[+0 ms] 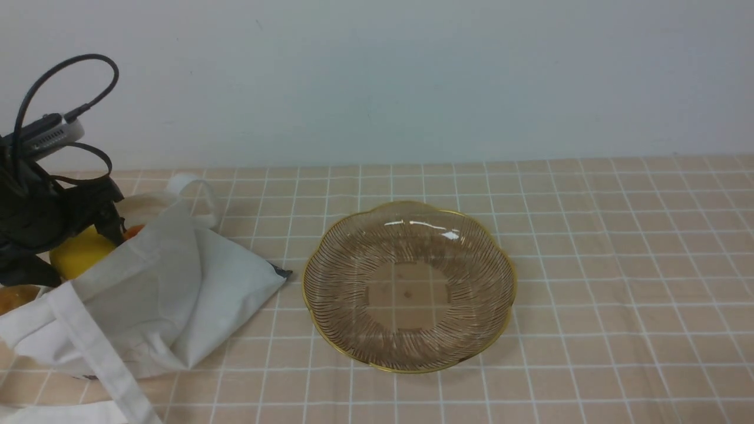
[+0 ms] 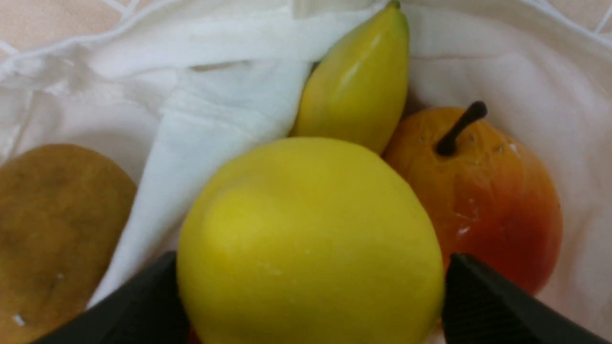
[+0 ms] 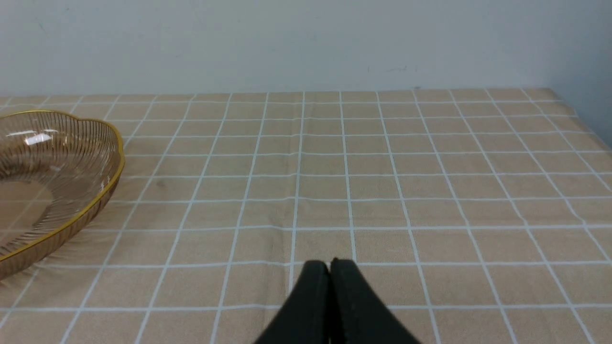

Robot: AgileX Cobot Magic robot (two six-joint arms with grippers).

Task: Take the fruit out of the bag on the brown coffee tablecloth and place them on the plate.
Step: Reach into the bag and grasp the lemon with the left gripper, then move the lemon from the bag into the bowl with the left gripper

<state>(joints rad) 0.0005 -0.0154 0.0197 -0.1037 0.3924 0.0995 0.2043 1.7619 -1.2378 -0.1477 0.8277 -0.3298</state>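
Note:
The white bag (image 1: 165,282) lies open at the left of the brown coffee tablecloth (image 1: 618,265). Inside it are a yellow lemon (image 2: 306,239), a red-orange fruit with a dark stem (image 2: 483,200), a slim yellow piece (image 2: 358,86) and a brown fruit (image 2: 52,229). My left gripper (image 2: 308,272) reaches into the bag's mouth, open, with one black finger close against each side of the lemon (image 1: 79,253). The amber plate (image 1: 353,247) stands empty at the table's middle. My right gripper (image 3: 330,265) is shut on nothing, low over the cloth to the right of the plate (image 3: 71,157).
A pale wall runs along the back of the table. The bag's strap handles (image 1: 100,359) trail toward the front left edge. The left arm's black cable (image 1: 65,65) loops above the bag. The cloth's right edge (image 3: 583,119) shows in the right wrist view.

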